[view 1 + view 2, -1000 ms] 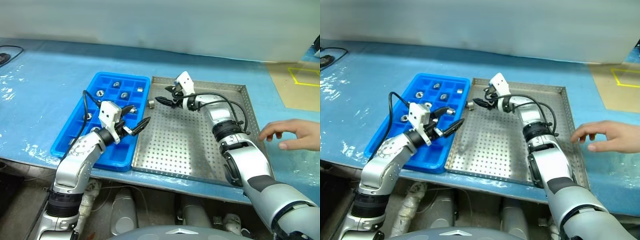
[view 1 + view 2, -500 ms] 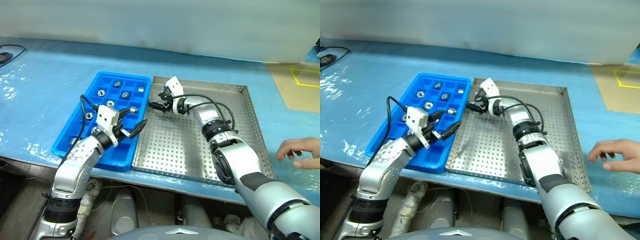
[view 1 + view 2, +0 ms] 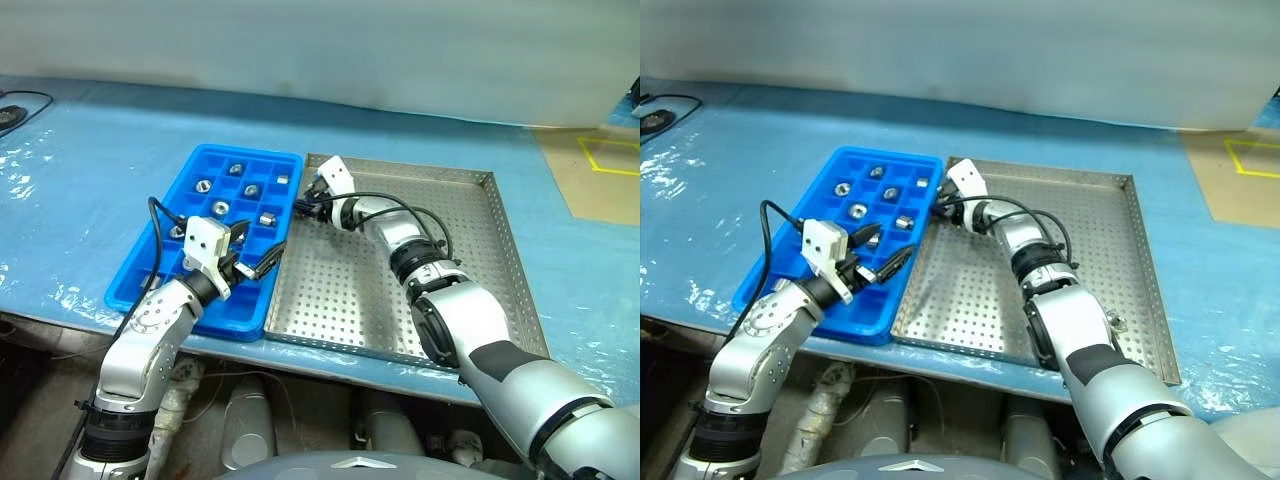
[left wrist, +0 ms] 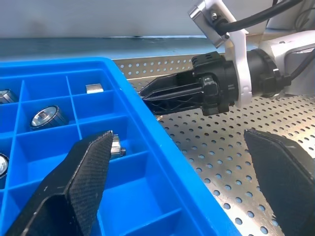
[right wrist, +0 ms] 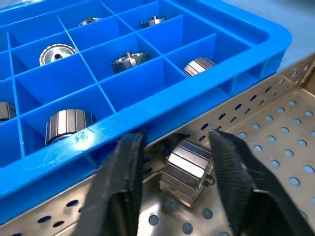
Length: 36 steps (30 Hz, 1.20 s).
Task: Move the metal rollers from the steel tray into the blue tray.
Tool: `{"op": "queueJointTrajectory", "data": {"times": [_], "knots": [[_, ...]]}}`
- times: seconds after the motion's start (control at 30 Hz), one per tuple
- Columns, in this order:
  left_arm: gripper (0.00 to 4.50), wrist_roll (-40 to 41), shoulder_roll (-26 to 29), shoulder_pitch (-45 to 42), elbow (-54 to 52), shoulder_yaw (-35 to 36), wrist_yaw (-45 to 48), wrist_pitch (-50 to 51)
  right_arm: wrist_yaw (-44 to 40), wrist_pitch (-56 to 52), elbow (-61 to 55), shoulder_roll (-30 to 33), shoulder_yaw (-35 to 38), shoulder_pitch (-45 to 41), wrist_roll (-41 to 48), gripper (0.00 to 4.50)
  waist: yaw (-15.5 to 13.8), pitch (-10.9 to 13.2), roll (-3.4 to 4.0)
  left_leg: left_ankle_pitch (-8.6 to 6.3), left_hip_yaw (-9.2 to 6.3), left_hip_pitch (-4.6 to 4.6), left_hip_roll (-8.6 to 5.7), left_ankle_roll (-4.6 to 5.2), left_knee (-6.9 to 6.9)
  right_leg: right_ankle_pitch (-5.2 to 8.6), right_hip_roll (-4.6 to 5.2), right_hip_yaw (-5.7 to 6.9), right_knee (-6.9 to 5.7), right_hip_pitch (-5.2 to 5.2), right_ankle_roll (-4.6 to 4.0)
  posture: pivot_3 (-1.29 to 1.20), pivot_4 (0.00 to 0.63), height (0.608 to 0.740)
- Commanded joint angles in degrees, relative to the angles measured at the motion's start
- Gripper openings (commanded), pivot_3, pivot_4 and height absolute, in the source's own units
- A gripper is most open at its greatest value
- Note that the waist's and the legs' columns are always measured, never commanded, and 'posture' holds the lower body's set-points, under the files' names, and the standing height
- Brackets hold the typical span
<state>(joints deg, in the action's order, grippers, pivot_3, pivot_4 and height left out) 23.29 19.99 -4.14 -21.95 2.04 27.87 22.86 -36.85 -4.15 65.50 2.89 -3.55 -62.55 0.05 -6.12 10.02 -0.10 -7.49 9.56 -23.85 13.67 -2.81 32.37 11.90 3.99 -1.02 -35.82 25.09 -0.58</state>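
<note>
Metal rollers already fill several cells of the blue tray; one roller remains at the steel tray's far-left corner, between the right pincer's narrowed, not-yet-touching fingers. Left pincer hangs wide, empty, over the blue tray's right edge.

On a blue-covered tabletop, the blue tray holds several metal rollers in its far cells. The steel tray lies just beside it. The right tool reaches the steel tray's corner nearest the blue tray; the left tool hovers spread over the blue tray's right edge.
</note>
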Motion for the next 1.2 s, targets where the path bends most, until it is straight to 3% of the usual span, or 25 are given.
{"op": "queueJointTrajectory", "data": {"times": [0.03,0.1,0.3,0.43,0.63,1.0,1.2], "knots": [[4.5,0.2,0.5,0.2,-2.8,1.0,-0.3,-0.4,0.5,-0.9,1.9,0.0,-0.9,0.2,-1.7,0.77,-0.1,0.0,0.01,0.0,0.0,0.0,0.0,0.0,0.0,0.0,0.0,0.0,0.0,0.0,0.0,0.23,0.15,0.74],[4.5,0.2,0.5,0.1,-2.8,0.9,-0.4,-0.4,0.8,-1.4,2.1,0.1,-1.5,0.6,-2.4,0.08,-0.1,0.0,0.03,0.0,0.0,0.01,0.0,0.0,-0.01,0.0,0.01,0.0,0.01,-0.02,0.0,0.23,0.15,0.74],[4.5,0.2,0.7,-0.3,-2.4,0.8,-0.3,-0.5,1.7,-1.5,2.3,1.1,-0.8,0.4,-2.3,0.03,-0.1,-0.1,0.14,0.0,0.0,0.1,-0.03,0.0,-0.1,0.0,0.01,-0.01,0.01,-0.03,0.0,0.22,0.15,0.74],[4.5,0.1,0.6,-0.9,-1.9,0.4,-0.1,-0.6,1.1,-1.3,2.1,1.7,-0.5,0.3,-2.0,0.9,-0.2,-0.1,0.14,0.0,0.0,0.1,-0.04,-0.01,-0.11,0.0,0.05,-0.02,0.02,-0.06,0.01,0.21,0.15,0.74],[4.5,-0.1,0.6,-1.8,-1.1,0.0,0.2,-0.7,2.3,-1.3,2.6,1.9,0.3,-0.1,-1.9,2.97,-0.2,-0.1,0.15,0.01,0.0,-0.19,-0.04,-0.02,-0.11,0.0,0.04,-0.02,0.06,0.18,0.0,0.21,0.15,0.74],[4.5,-0.4,0.8,-1.7,-1.3,-0.2,0.7,-0.5,5.1,-0.2,3.0,0.7,2.9,-0.6,-0.5,2.97,-0.2,-0.1,0.15,0.02,0.02,-0.22,-0.01,-0.03,-0.12,0.07,0.02,-0.01,0.09,0.21,-0.06,0.2,0.15,0.74],[4.5,-0.3,1.7,-1.1,-1.3,1.8,0.7,-0.6,4.5,0.0,2.6,0.7,3.4,-0.5,-0.5,1.62,-0.2,-0.1,0.15,0.02,0.02,-0.23,-0.01,-0.03,-0.13,0.07,0.02,0.0,0.1,0.22,-0.06,0.21,0.15,0.74]]}}
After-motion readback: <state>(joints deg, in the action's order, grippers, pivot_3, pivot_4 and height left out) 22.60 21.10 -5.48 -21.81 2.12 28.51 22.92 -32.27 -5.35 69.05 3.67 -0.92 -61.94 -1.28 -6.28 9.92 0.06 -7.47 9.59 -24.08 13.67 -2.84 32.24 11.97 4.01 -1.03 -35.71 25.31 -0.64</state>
